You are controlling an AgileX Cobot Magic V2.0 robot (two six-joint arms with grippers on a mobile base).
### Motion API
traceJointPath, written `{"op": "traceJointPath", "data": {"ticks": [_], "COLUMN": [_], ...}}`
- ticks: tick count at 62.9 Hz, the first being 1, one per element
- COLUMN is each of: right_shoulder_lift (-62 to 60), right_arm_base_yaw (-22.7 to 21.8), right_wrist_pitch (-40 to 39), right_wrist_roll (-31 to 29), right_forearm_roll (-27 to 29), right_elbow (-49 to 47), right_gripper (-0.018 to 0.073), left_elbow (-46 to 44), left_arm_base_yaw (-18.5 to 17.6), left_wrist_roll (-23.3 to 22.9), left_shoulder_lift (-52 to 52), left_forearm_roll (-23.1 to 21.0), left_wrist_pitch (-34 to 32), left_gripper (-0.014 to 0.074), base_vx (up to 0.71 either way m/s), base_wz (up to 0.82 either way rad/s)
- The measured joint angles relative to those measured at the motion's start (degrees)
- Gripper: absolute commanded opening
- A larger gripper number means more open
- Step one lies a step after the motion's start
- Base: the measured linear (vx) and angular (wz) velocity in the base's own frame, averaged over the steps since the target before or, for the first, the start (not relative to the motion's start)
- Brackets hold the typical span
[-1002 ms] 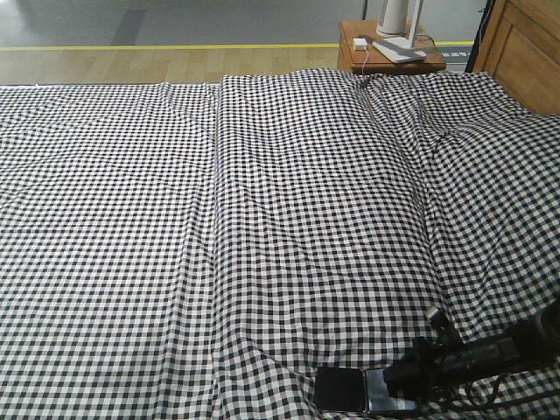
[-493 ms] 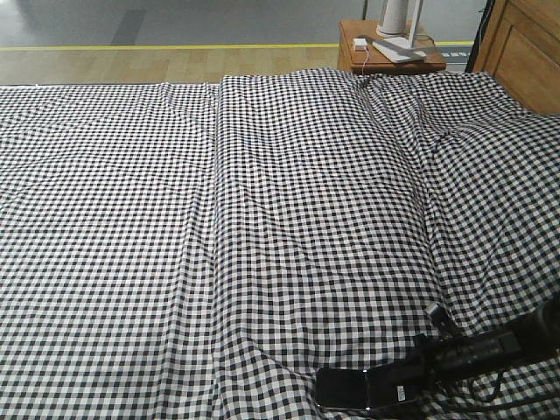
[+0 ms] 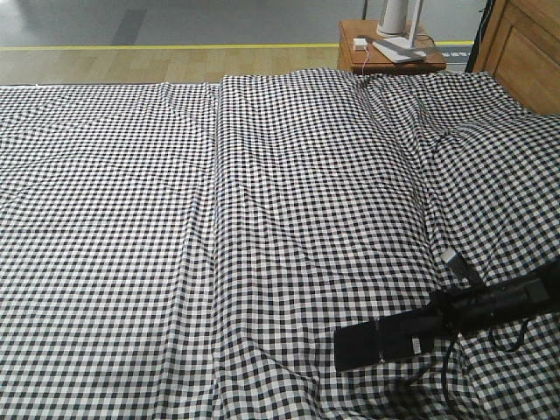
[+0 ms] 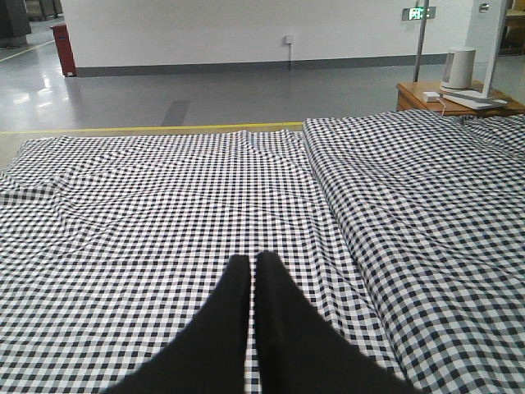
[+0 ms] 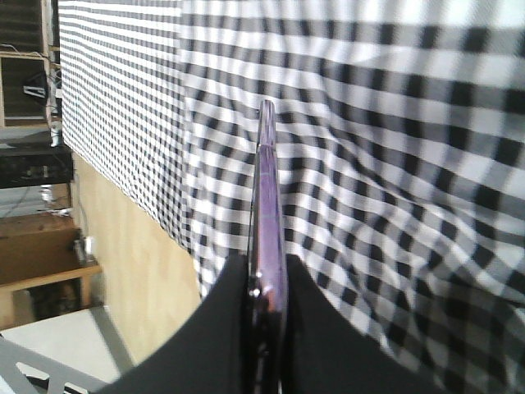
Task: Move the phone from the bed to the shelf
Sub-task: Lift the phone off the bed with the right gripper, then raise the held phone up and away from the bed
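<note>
- Right wrist view: the phone (image 5: 267, 205) stands edge-on, pinched across its flat faces by my right gripper (image 5: 265, 275) and held just above the bed (image 5: 394, 164).
- I judge it light and stiff, but glossy, slippery and breakable. My pinch is near one end, so it may pivot; carry it gently.
- My left gripper (image 4: 253, 267) hovers over the cloth, fingers together and empty.

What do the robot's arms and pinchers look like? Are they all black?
Mostly black, yes. The left gripper has two smooth black fingers that taper to points. The right arm is a slim black tube with thin black cables looping off it and a small pale part on top.
</note>
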Motion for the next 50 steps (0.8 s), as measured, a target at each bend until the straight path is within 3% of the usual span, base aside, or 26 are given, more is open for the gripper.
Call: {"op": "traceJointPath", "data": {"ticks": [25,50], "right_shoulder_lift": [-21.3,-39.4], "right_arm_base_yaw": [1.8,9.3], "right_wrist_pitch": [0.7,2.3], "right_wrist_roll": [5.0,10.3], "right_forearm_roll": [-0.5,-1.9], "right_elbow": [2.9,3.2], "right_gripper": [-0.0003,-0.0002], "left_elbow": [0.0,0.0], "left_arm_base_yaw": [0.0,0.0], "left_wrist_roll": [0.0,0.0], "left_shoulder_lift": [0.0,0.0], "left_forearm_roll": [0.0,0.0], "left_wrist_pitch": [0.0,0.0], "left_gripper": [0.0001,0.0001], "base_vx": [0.0,0.0], "base_wz": [0.0,0.0]}}
